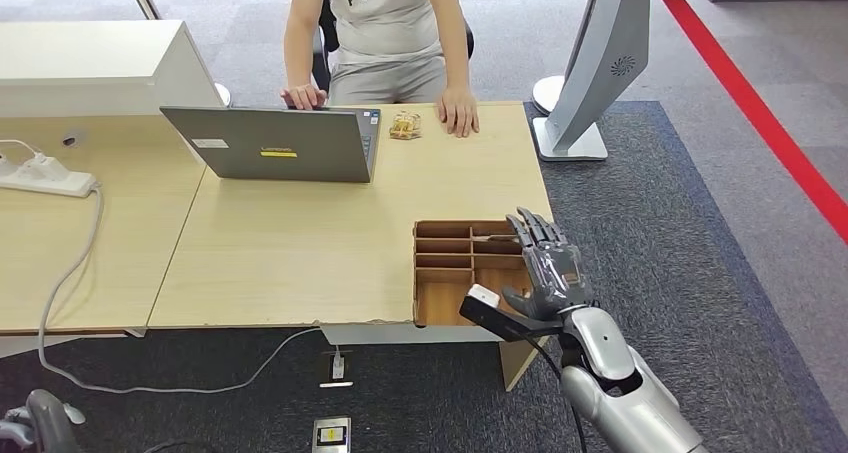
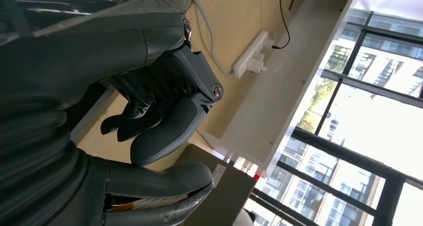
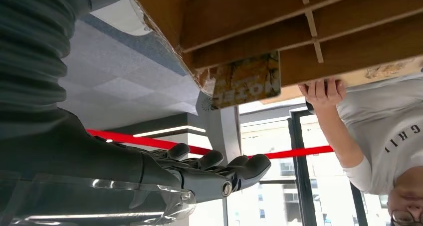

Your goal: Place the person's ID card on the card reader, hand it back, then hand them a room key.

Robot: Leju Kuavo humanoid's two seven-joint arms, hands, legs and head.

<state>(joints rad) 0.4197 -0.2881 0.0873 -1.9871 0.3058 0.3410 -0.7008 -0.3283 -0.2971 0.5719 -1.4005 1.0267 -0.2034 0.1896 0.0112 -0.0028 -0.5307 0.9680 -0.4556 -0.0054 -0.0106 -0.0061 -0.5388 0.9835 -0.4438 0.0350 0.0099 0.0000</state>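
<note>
My right hand [image 1: 545, 268] hovers over the right side of a wooden compartment tray [image 1: 445, 273] at the desk's near edge, fingers stretched out and holding nothing. In the right wrist view the same hand [image 3: 199, 171] lies flat and apart from a yellow key card printed HOTEL [image 3: 247, 81], which stands in a slot of the tray [image 3: 349, 31]. A small yellowish card-like item [image 1: 405, 125] lies on the desk by the person's hand [image 1: 459, 111]. My left hand [image 2: 164, 121] hangs low beside the desk, fingers loosely bent around nothing.
A person [image 1: 385, 23] sits behind the desk with both hands on it. A grey laptop [image 1: 270, 143] stands at the far middle, a white power strip [image 1: 45, 176] with its cable at the left. A monitor stand [image 1: 575, 123] rises beyond the desk's right end.
</note>
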